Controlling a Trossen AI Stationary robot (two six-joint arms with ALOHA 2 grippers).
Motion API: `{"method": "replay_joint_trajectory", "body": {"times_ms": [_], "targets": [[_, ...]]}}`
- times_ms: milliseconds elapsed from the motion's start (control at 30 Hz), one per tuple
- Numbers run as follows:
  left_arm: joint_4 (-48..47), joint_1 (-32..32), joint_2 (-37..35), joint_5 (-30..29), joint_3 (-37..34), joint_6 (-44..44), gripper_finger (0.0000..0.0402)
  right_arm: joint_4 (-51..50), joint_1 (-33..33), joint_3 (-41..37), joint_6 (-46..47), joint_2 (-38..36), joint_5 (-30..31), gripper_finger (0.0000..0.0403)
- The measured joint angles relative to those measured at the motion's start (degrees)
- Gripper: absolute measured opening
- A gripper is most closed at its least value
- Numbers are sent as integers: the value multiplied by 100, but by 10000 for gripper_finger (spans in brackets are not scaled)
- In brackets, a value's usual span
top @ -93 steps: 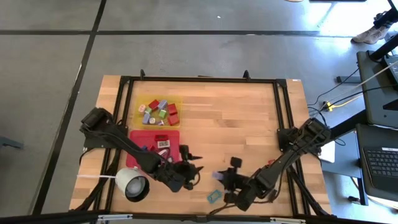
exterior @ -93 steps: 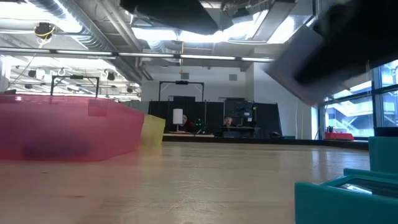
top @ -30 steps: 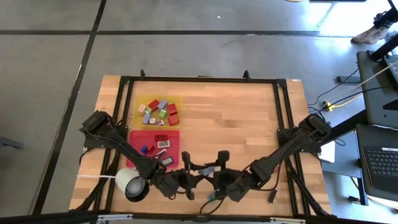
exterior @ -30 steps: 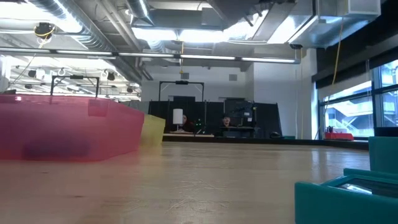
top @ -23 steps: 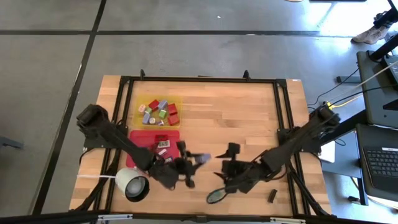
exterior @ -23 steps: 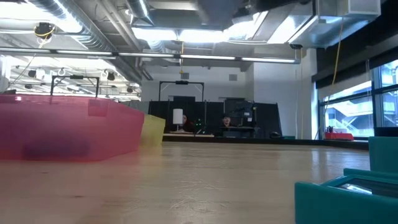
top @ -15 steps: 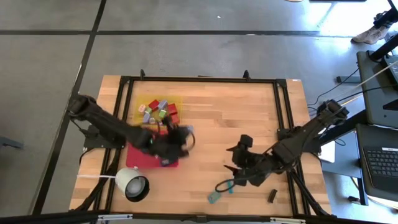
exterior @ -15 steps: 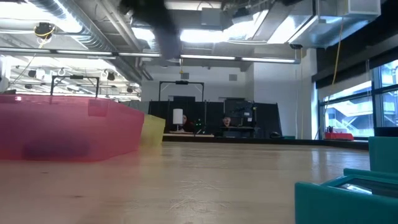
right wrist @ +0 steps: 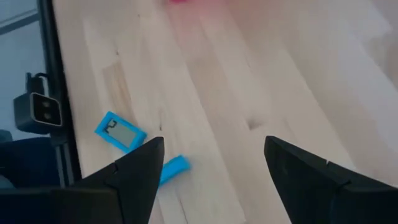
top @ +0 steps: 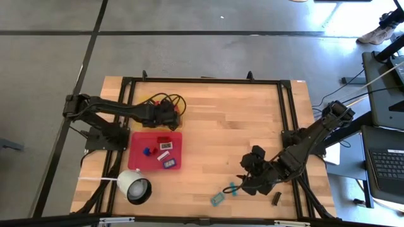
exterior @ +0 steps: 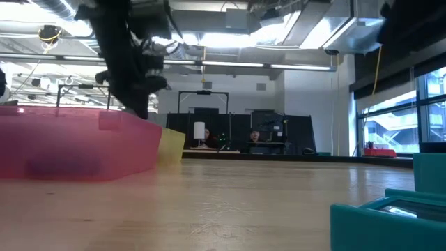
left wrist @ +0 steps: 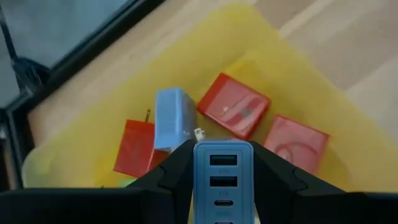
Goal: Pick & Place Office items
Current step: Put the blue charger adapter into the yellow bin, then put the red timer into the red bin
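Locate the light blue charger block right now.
The light blue charger block is clamped in the left gripper, held over the yellow tray at the table's far left, above red blocks.

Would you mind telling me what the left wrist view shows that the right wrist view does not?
Only the left wrist view shows the left gripper shut on a light blue charger block with ports on its face, above the yellow tray holding red blocks and another blue block.

Only the right wrist view shows the open right gripper empty above bare wood, with a teal piece with a small screen and a short blue stick.

Both show the wooden table.
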Motion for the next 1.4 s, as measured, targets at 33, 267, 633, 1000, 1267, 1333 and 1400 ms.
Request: {"method": "replay_joint_trajectory", "body": {"times_ms": [33, 267, 633, 1000, 1267, 1333, 1400], "targets": [[118, 86, 0, 29, -96, 2, 123, -4, 29, -43, 102, 0, -11, 279], [691, 398, 2, 316, -407, 205, 124, -1, 188, -174, 446, 2, -74, 279], [704, 413, 2, 501, -402, 366, 126, -288, 673, -174, 2313, 2, -123, 279], [664, 413, -7, 479, -217, 59, 204, -1514, 958, -174, 4077, 4, -771, 279], [654, 334, -28, 1188, 712, 710, 232, -2040, 1029, -859, 5635, 28, -2185, 279], [724, 218, -31, 1367, 904, 714, 229, -1982, 1037, -1128, 5870, 28, -2551, 279], [719, 76, -31, 1411, 1086, 777, 225, -1958, 1039, -1347, 6005, 28, -2844, 279]]}}
